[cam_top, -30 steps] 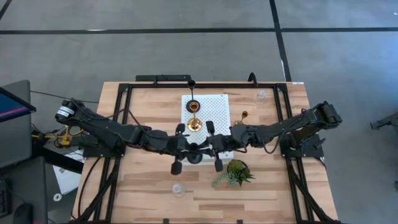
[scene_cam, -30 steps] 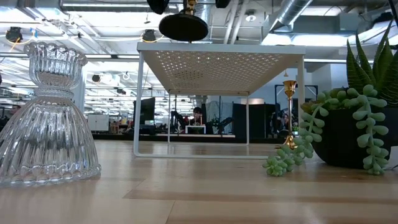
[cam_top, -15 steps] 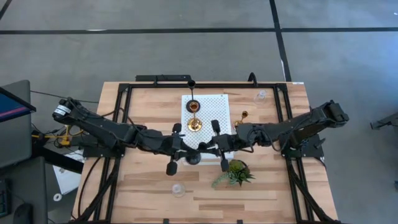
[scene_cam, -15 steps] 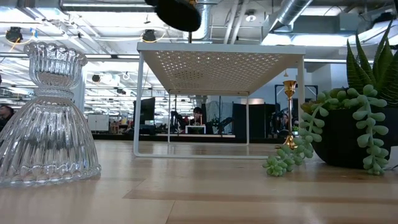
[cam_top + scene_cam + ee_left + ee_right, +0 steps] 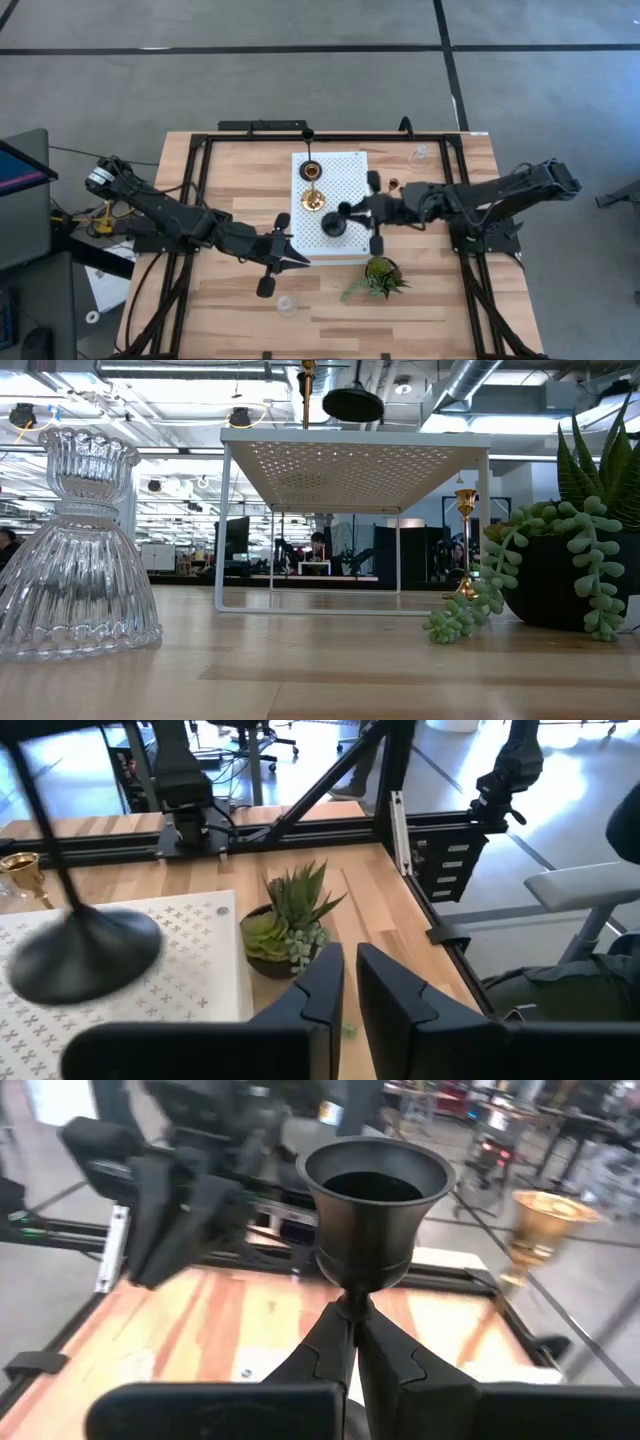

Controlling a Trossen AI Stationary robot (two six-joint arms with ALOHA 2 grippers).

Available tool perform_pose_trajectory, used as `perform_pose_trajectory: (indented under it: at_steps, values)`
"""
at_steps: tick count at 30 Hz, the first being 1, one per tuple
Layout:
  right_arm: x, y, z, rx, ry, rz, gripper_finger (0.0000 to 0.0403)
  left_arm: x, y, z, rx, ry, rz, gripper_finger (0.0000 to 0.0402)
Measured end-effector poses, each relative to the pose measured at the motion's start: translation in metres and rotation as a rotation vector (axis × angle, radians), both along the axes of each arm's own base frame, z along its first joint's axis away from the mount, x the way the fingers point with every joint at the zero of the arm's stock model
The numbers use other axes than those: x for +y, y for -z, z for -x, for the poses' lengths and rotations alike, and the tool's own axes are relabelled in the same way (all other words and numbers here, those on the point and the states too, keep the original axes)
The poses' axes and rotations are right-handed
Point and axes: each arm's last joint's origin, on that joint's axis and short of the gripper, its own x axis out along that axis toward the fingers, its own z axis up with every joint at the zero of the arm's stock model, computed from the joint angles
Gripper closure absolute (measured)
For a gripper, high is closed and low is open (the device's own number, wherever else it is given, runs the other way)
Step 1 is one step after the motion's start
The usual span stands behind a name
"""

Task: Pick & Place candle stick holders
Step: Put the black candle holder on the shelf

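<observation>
Jaws of right gripper [image 5: 352, 1342] pinch black holder [image 5: 374, 1215] over white board [image 5: 345, 175], frame centre; left gripper [image 5: 348, 982] near-closed, empty. Gold holder [image 5: 313, 198] placed; glass one [image 5: 78, 545] etc. left on counter [image 5: 240, 180].

A matt black candle holder [image 5: 373, 1210], polished gold holder [image 5: 545, 1230] and ribbed clear glass holder [image 5: 77, 550] share a pale, smooth wooden worktop [image 5: 230, 300] with a white perforated metal board [image 5: 345, 180].
</observation>
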Motion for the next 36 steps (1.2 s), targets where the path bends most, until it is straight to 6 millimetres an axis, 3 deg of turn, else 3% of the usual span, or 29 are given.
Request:
perform_pose_trajectory:
  at_steps: [7,23,30,36]
  values:
    - [-0.028,-0.009,0.018,0.041,0.105,-0.027,0.0403,-0.008,0.000,0.004,0.000,0.036,-0.003,0.0375]
    - [-0.125,-0.002,0.016,0.053,0.211,-0.130,0.0403,-0.011,0.001,0.005,0.005,0.043,-0.006,0.0376]
    - [-0.147,-0.002,0.017,0.028,0.221,-0.153,0.0403,-0.011,0.001,0.005,0.006,0.044,-0.006,0.0376]
    - [-0.159,0.007,-0.004,0.090,0.201,-0.180,0.0403,-0.011,0.001,0.005,0.007,0.043,-0.007,0.0376]
